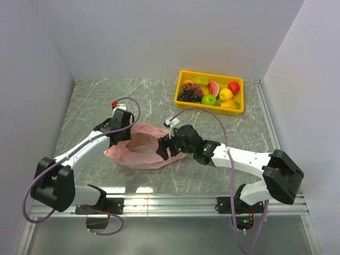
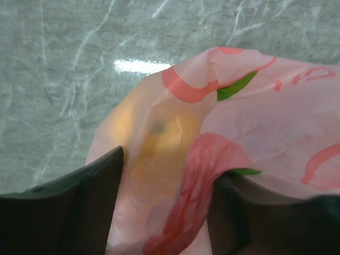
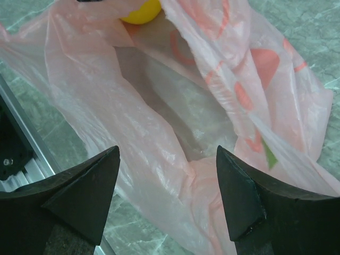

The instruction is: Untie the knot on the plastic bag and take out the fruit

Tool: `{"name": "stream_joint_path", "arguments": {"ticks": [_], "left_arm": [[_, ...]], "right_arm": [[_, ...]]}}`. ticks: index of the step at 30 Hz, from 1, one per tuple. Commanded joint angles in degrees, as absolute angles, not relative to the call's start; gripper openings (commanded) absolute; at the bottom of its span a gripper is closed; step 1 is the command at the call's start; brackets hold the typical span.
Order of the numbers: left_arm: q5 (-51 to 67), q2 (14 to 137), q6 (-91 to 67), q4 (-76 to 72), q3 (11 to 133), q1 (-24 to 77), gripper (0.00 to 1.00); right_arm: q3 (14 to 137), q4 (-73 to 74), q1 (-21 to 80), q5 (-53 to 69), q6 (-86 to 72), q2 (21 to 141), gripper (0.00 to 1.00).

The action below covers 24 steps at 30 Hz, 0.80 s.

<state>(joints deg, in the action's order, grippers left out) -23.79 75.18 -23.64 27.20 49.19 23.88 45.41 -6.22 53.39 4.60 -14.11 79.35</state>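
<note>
Plastic bag (image 1: 141,153) sits mid-table (image 1: 101,101), slumped, with an arm at each end.
Left gripper (image 1: 120,139) is at the bag's 10 o'clock edge. Its fingers (image 2: 79,212) are spread, with a fold of pink film filling the gap between them. Can't tell if they actually press on it.
A yellow-orange round shape (image 2: 154,135) shows through the plastic just ahead of that gripper.
Right gripper (image 1: 162,149) is at the bag's 3 o'clock edge. Its fingers (image 3: 79,194) are spread wide above the film and pinch nothing.
From the right wrist the bag mouth gapes, its walls loose and crumpled. One yellow fruit (image 3: 141,10) sits at the 12 o'clock end of the opening, partly under a flap.
The bag's 6 o'clock edge is near the aluminium rail (image 1: 175,201) at the near table edge, not touching it.
Open table lies at 11 through 12 o'clock of the bag, out to the walls.
Yellow tray (image 1: 212,74) is at 1 o'clock, well apart from the bag, close to the far wall and the right edge strip. It holds a green apple (image 1: 209,99), a watermelon slice (image 1: 213,87) and grapes (image 1: 188,95), among other pieces.
The strip between bag and tray is open, crossed only by the right arm's cable (image 1: 212,114).
</note>
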Motion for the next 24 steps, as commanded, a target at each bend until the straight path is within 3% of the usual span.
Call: {"name": "stream_joint_path", "arguments": {"ticks": [1,4,9,13,15,24], "left_arm": [[-21.5,75.8,-22.0,25.0,49.8,23.3,0.35],[-19.3,76.5,-22.1,25.9,50.8,23.2,0.01],[-22.0,74.4,-24.7,33.7,58.7,26.3,0.01],[-23.5,71.3,-29.1,38.8,64.0,37.9,0.00],[-17.9,70.1,-33.6,38.5,62.7,40.2,0.01],[-22.0,67.7,-39.8,34.2,51.0,38.7,0.01]], "right_arm": [[45.0,-9.4,53.6,4.9,-14.9,80.2,0.79],[44.7,-10.4,53.7,5.1,-15.1,81.3,0.80],[43.2,-13.0,53.5,2.6,-16.5,83.8,0.80],[42.5,-14.7,53.0,2.8,-18.2,86.1,0.79],[42.5,-15.4,52.9,2.8,-18.5,87.1,0.79],[42.4,-14.5,52.9,1.7,-17.2,84.0,0.79]]}}
